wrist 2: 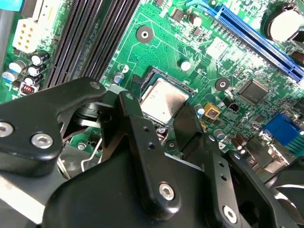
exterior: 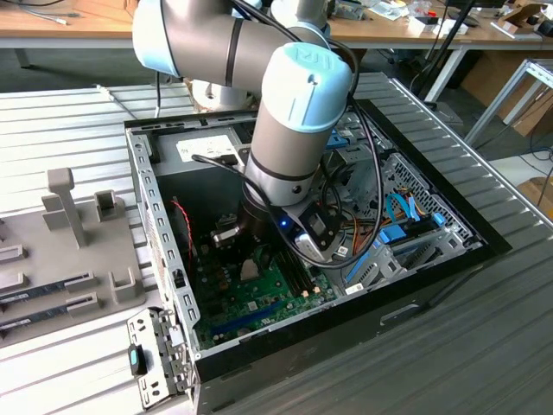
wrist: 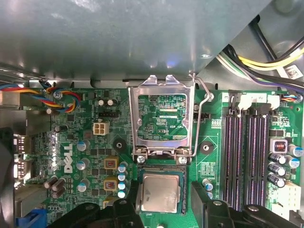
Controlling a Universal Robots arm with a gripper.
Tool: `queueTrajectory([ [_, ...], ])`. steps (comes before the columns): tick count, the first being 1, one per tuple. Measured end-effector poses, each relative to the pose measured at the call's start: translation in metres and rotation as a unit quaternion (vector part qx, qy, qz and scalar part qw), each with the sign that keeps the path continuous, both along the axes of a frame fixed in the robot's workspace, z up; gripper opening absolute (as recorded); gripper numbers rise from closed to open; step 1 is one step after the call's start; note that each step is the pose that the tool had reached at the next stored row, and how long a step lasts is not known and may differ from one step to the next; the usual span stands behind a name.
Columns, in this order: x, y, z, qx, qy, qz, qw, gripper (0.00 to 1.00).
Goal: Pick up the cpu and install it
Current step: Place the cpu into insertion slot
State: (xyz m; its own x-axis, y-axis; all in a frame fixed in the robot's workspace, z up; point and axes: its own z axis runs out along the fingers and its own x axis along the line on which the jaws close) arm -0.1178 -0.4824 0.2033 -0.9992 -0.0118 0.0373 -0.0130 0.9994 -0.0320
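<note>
A: Setting? Open computer case (exterior: 415,259) on a ribbed grey table (exterior: 78,112), the arm reaching inside.

B: CPU (wrist: 160,192) (wrist 2: 163,100): lies flat in the socket on the green motherboard (wrist: 209,156), retention frame (wrist: 161,118) swung up behind it.

A: Gripper (wrist 2: 164,121)?

B: Just above the chip, jaws spread and released, one finger (wrist 2: 137,128) on each side, grasping nothing.

A: Beside it?

B: Black memory slots (wrist: 247,156).

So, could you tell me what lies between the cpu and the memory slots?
In the first wrist view, bare green board and one pincer finger lie between the cpu and the memory slots.
</note>
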Motion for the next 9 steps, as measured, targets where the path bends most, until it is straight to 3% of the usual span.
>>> queueTrajectory([
  [7, 0.0, 0.0, 0.0, 0.0, 0.0001, 0.0, 1.0, 0.53],
  [8, 0.0, 0.0, 0.0, 0.0, 0.0, 0.0, 1.0, 0.4],
  [9, 0.0, 0.0, 0.0, -0.0001, 0.0, 0.0, 1.0, 0.4],
])
